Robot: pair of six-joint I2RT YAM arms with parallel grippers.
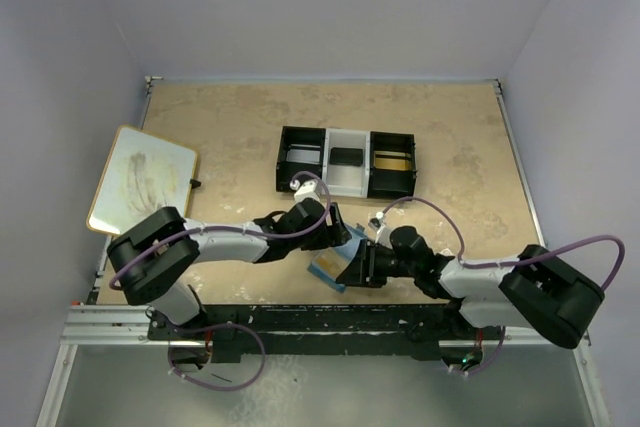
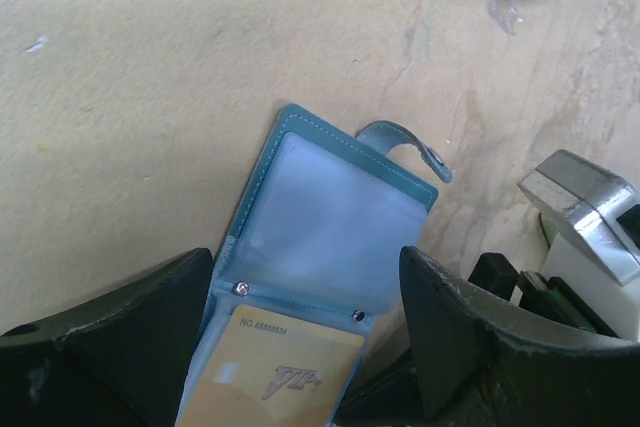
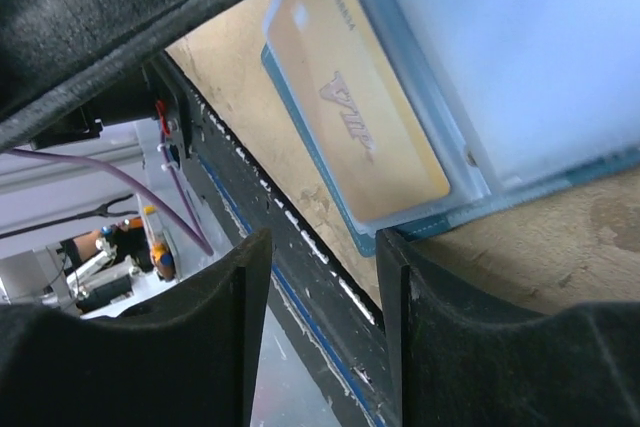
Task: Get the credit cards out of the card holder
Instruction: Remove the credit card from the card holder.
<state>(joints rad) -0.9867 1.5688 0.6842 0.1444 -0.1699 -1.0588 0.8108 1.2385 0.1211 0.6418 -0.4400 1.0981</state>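
While card holder (image 2: 340, 207) lies open, gold card (image 2: 285, 372) pocketed, left hand (image 2: 305, 282) spread, right hand (image 3: 322, 247) spread.

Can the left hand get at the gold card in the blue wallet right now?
Probably yes: the left hand hangs open over the open wallet, with the gold card showing directly ahead of it.

A robot lab cell: plain pale walls (image 1: 330, 7) box in a tan table (image 1: 230, 117) edged by an aluminium rail (image 1: 100, 325).
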